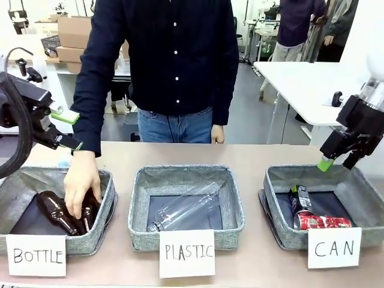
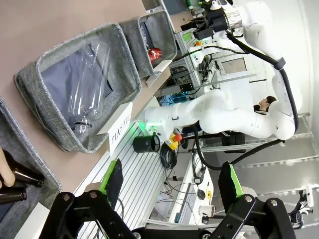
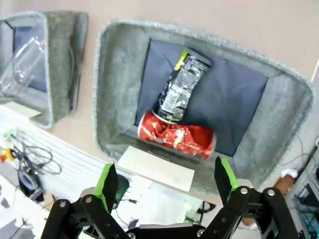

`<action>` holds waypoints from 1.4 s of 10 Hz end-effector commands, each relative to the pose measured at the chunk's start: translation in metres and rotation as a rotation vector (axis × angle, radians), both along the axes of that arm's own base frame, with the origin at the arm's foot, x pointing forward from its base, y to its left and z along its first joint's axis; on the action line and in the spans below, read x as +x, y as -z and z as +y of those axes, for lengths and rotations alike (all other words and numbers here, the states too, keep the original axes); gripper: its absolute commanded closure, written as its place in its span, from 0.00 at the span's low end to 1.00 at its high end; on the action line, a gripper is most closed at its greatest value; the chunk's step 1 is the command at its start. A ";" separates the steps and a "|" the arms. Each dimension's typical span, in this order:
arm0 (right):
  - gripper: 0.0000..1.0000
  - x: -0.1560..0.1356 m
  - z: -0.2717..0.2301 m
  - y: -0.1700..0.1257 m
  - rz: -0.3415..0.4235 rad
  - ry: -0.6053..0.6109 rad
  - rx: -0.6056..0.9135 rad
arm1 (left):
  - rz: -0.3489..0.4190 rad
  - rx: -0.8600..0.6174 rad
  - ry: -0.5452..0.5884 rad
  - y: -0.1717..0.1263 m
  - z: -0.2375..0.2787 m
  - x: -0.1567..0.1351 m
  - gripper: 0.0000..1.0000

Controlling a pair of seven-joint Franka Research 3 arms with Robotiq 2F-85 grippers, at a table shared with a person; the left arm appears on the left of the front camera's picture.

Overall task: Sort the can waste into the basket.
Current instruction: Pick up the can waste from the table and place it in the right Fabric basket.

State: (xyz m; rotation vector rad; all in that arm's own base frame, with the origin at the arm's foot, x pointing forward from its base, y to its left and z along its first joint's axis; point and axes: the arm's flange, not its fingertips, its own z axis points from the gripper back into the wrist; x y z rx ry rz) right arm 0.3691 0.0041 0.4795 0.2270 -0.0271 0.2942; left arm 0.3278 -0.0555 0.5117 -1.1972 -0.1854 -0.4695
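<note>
Inside basket [image 3: 259, 149]: crumpled red can [image 3: 177, 139], black can [image 3: 179, 89].

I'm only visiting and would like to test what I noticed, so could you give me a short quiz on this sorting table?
1. True or false: both cans lie inside the CAN basket.
2. Which basket is the person's hand in? A) BOTTLE B) PLASTIC C) CAN
3. Fill in: the right end effector hangs above the CAN basket with its jaws ____.

Key:
1. True: the red can lies near the card, and the black can rests one end against it.
2. A: it reaches among the brown bottles in the BOTTLE basket.
3. Open, holding nothing.
</note>
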 end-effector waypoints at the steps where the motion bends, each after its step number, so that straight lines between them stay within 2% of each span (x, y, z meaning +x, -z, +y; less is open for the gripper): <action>1: 0.00 0.003 -0.003 -0.002 -0.037 0.010 0.082 | -0.007 0.001 0.011 -0.001 0.003 -0.002 0.00; 2: 0.00 0.005 -0.004 -0.008 -0.076 0.030 0.206 | -0.007 0.001 0.011 -0.001 0.003 -0.002 0.00; 3: 0.00 0.003 -0.005 -0.023 -0.132 -0.017 0.503 | -0.007 0.001 0.011 -0.001 0.003 -0.002 0.00; 4: 0.00 0.004 -0.005 -0.039 -0.088 0.028 0.889 | -0.007 0.001 0.011 -0.001 0.003 -0.002 0.00; 5: 0.00 0.005 -0.003 -0.050 -0.025 0.053 1.102 | -0.007 0.001 0.011 -0.001 0.003 -0.002 0.00; 6: 0.00 0.011 -0.002 -0.054 0.024 0.095 1.204 | -0.007 0.001 0.011 -0.001 0.003 -0.002 0.00; 7: 0.00 0.020 -0.005 -0.051 0.043 0.174 1.246 | -0.007 0.001 0.011 -0.001 0.003 -0.002 0.00; 8: 0.00 0.001 -0.001 -0.059 -0.054 0.083 0.735 | -0.007 0.001 0.011 -0.001 0.003 -0.002 0.00; 14: 0.00 0.001 -0.001 -0.059 -0.054 0.083 0.735 | -0.007 0.001 0.011 -0.001 0.003 -0.002 0.00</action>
